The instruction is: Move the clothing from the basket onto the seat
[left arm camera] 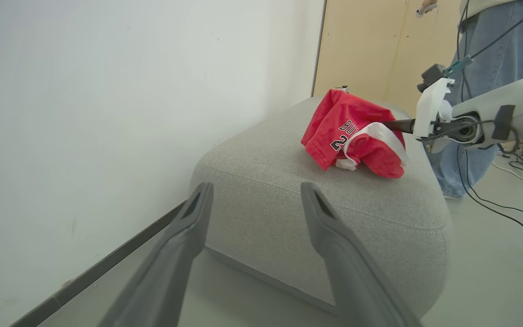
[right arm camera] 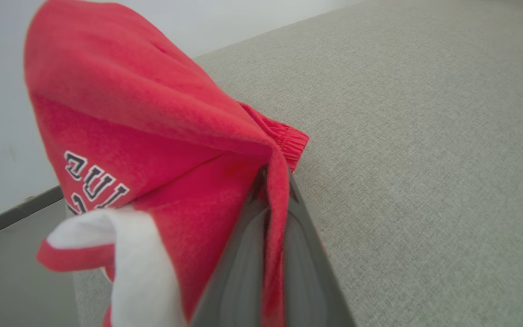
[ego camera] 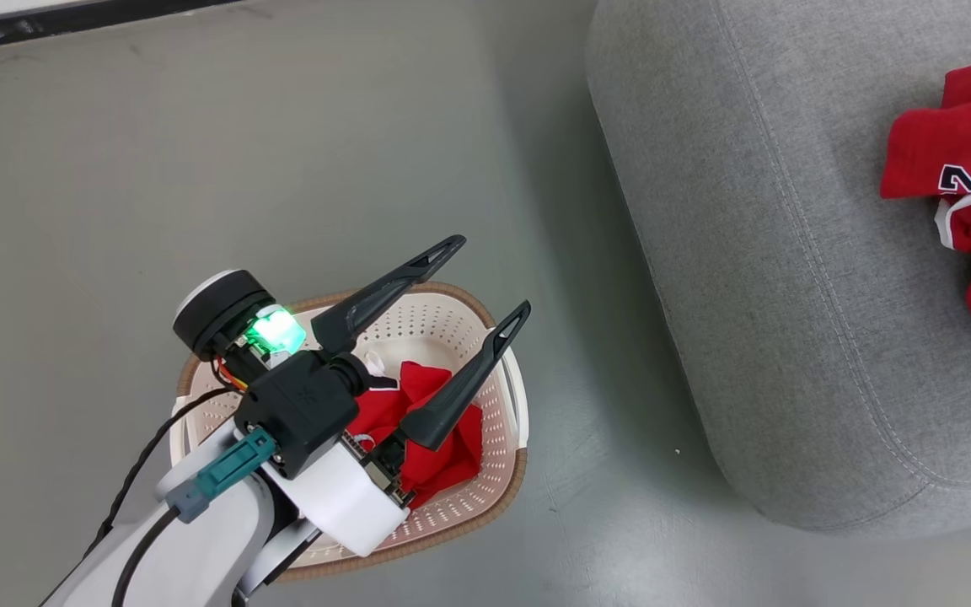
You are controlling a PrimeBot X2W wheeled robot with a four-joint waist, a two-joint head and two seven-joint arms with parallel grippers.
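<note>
My left gripper (ego camera: pixel 492 276) hangs open over the basket (ego camera: pixel 485 506), a cream perforated tub with a brown rim on the floor. Crumpled red clothing (ego camera: pixel 452 438) lies inside it, below the empty fingers. To the right stands the big grey seat (ego camera: pixel 789 295), with another red piece of clothing (ego camera: pixel 966 160) on its top. In the right wrist view my right gripper (right arm camera: pixel 274 175) is shut on a fold of that red clothing (right arm camera: pixel 152 136), which is bunched on the seat (right arm camera: pixel 425 136). In the left wrist view my open left gripper (left arm camera: pixel 257 188) faces the seat (left arm camera: pixel 261 150) and the clothing (left arm camera: pixel 347 122).
The basket sits on grey floor left of the seat. A white wall with a dark baseboard (left arm camera: pixel 107 263) runs beside them. Behind the seat stands a person in jeans (left arm camera: pixel 484 68), and cables (left arm camera: pixel 506 209) trail over the floor there.
</note>
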